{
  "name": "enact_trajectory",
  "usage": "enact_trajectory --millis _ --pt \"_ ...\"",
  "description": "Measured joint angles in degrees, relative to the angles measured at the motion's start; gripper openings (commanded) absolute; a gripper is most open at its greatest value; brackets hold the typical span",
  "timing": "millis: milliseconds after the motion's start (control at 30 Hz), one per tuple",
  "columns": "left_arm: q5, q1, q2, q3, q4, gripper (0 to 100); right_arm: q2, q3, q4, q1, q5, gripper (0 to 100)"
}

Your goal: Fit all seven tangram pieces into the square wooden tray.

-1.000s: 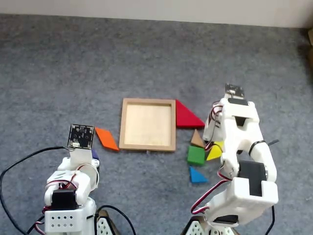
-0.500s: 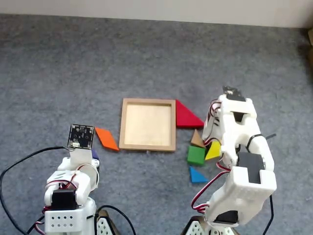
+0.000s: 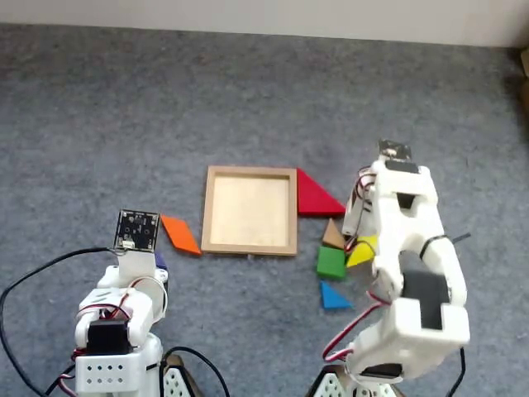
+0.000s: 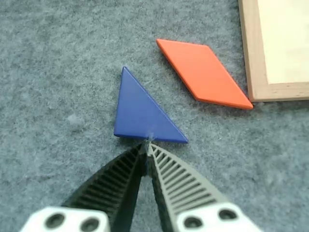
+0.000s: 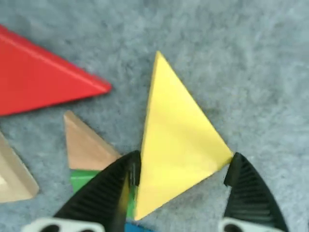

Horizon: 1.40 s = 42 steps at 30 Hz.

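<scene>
The square wooden tray (image 3: pixel 250 210) lies with nothing in it. By its right side lie a red triangle (image 3: pixel 316 196), a brown triangle (image 3: pixel 333 235), a green square (image 3: pixel 331 262) and a light blue triangle (image 3: pixel 333 295). My right gripper (image 5: pixel 183 166) is shut on the yellow triangle (image 5: pixel 176 135), one finger at each side of it; this piece (image 3: pixel 364 251) sits beside the green square. An orange parallelogram (image 4: pixel 203 72) lies just off the tray's left side. My left gripper (image 4: pixel 146 145) is shut with nothing in it, tips at the edge of a dark blue triangle (image 4: pixel 142 116).
Grey carpet (image 3: pixel 124 107) spreads wide beyond and to the left of the tray. The red triangle (image 5: pixel 38 87), brown triangle (image 5: pixel 84 142) and green square (image 5: pixel 79 179) crowd close to the right gripper.
The right arm swayed slightly toward the tray and back, and the yellow triangle shifted a little with it. The left arm has kept still.
</scene>
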Motion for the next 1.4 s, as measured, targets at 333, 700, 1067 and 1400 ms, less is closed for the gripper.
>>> enact_trajectory --millis 333,700,1067,1400 --pt "0.0 0.0 0.0 0.0 0.0 3 -6.9 1.9 -0.4 -0.2 1.5 22.8" --pt "0.0 0.0 0.0 0.0 0.0 3 -7.3 1.9 -0.5 -0.2 9.9 36.8" --pt "0.0 0.0 0.0 0.0 0.0 3 0.3 4.8 -9.0 -0.2 12.7 36.8" --pt "0.0 0.0 0.0 0.0 0.0 3 1.3 4.7 -9.4 -0.2 12.8 36.8"
